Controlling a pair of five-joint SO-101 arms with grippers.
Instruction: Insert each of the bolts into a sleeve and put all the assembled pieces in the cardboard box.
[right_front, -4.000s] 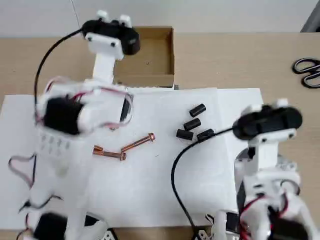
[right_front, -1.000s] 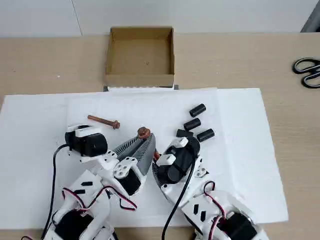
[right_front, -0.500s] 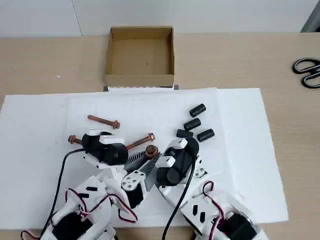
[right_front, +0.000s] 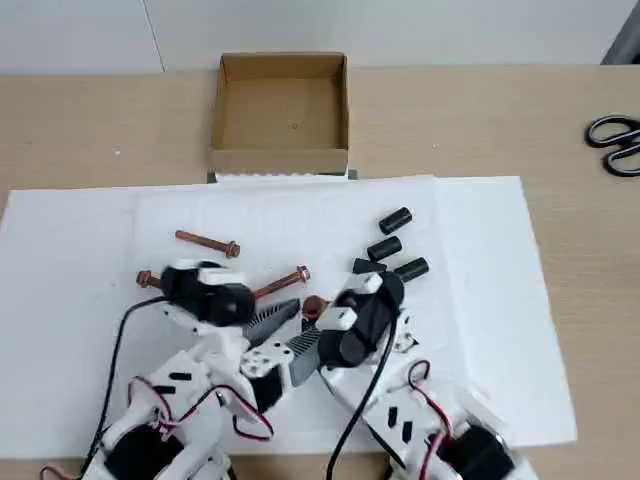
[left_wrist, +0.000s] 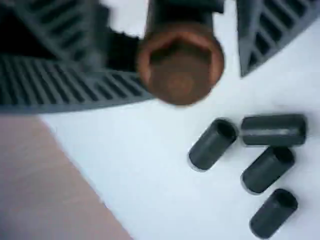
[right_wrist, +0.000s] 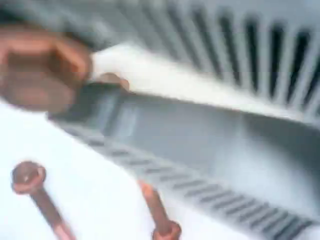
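Observation:
My left gripper (right_front: 305, 318) is open around a copper bolt (right_front: 314, 306), whose hex head (left_wrist: 180, 65) shows between the dark ribbed fingers (left_wrist: 55, 80). My right gripper (right_front: 345, 320) sits right beside that bolt head (right_wrist: 40, 70), touching or nearly so. Three more bolts lie on the white paper (right_front: 470, 330): one (right_front: 205, 241) farther back, one (right_front: 280, 283) near the left arm and one (right_front: 148, 279) partly hidden by it. Several black sleeves (right_front: 395, 219) (left_wrist: 212, 144) lie loose beyond the right arm. The cardboard box (right_front: 282, 150) stands behind the paper.
Scissors (right_front: 615, 140) lie at the table's far right edge. Both arm bases crowd the front of the paper. Two bolts (right_wrist: 30, 180) (right_wrist: 155, 210) on the paper show past grey ribbed gripper parts (right_wrist: 225, 75) in the right wrist view.
The left gripper has carried its bolt forward and to the right, up against the right gripper. The bolt lying near the left arm is uncovered. The right arm has barely shifted.

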